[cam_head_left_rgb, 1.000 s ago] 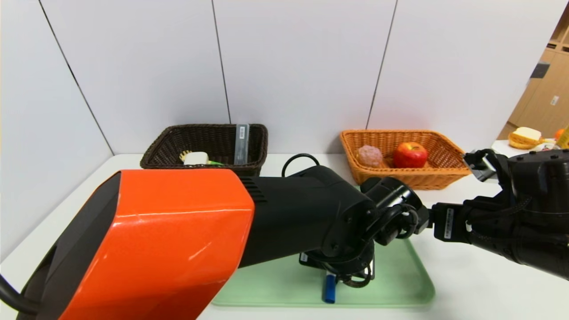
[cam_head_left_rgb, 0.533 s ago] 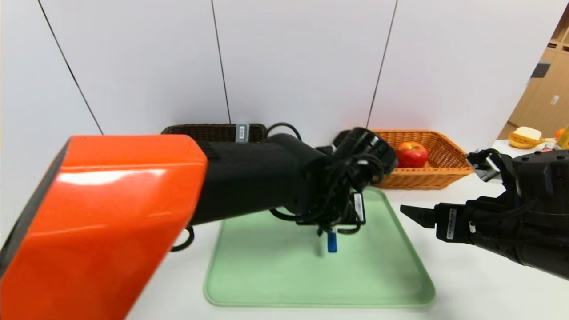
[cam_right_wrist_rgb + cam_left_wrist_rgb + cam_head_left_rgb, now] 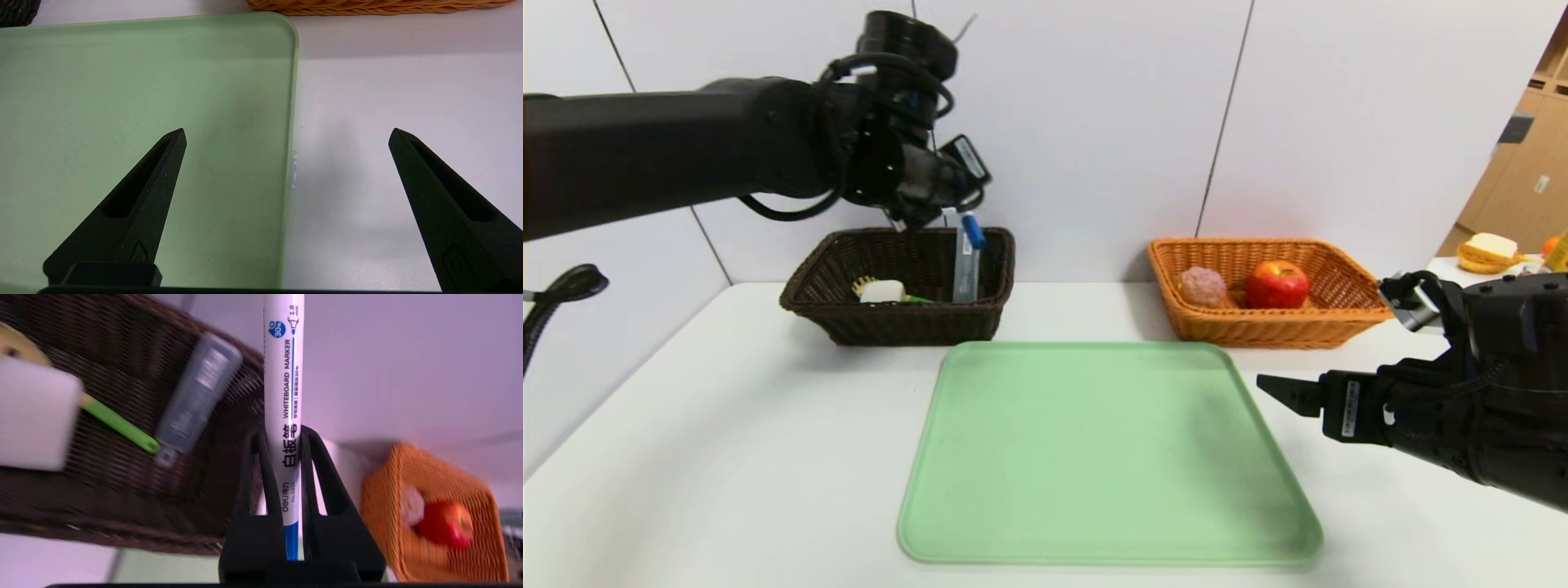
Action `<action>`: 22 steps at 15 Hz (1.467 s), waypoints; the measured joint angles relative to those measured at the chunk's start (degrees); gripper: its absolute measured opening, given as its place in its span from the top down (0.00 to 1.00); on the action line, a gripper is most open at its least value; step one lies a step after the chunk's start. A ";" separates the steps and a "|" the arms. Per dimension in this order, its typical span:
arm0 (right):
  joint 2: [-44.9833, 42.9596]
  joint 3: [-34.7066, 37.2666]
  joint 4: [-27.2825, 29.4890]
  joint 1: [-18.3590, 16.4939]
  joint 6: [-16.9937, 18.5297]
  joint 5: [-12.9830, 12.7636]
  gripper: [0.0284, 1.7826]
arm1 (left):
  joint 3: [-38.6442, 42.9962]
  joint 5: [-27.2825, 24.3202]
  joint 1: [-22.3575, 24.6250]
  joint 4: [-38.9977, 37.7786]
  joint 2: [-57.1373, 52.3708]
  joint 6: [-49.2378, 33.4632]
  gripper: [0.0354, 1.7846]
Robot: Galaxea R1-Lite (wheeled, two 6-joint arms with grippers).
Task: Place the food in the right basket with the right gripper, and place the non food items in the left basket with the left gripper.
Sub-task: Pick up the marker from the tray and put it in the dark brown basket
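Observation:
My left gripper (image 3: 947, 214) is shut on a white whiteboard marker with a blue end (image 3: 972, 230), held above the right part of the dark brown left basket (image 3: 849, 322). In the left wrist view the marker (image 3: 282, 396) stands between the closed fingers (image 3: 257, 473). That basket holds a white block, a yellowish tool with a green handle (image 3: 884, 291) and a grey flat item (image 3: 966, 273). The orange right basket (image 3: 1282, 331) holds a red apple (image 3: 1276, 284) and a pinkish round food (image 3: 1202, 287). My right gripper (image 3: 287, 132) is open and empty, low over the right edge of the green tray (image 3: 1111, 457).
The green tray (image 3: 122, 81) lies bare in the middle of the white table (image 3: 686, 457). The wall stands just behind both baskets. A side table at far right holds a sandwich (image 3: 1488, 251).
My left arm has lifted the marker off the tray and swung it back and left to above the brown basket. The right arm has stayed put.

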 joint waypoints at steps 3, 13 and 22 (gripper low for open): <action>0.37 -0.09 -0.04 0.00 -0.02 0.00 0.04 | 0.52 0.05 8.05 0.24 0.17 -0.24 0.92; 0.89 -1.33 0.00 -0.17 0.05 -0.11 0.04 | 0.39 0.35 16.54 0.06 10.17 0.67 0.62; -0.68 -5.60 -0.09 -0.17 -1.71 0.06 0.04 | 4.19 -2.36 15.49 0.02 -0.20 9.48 0.23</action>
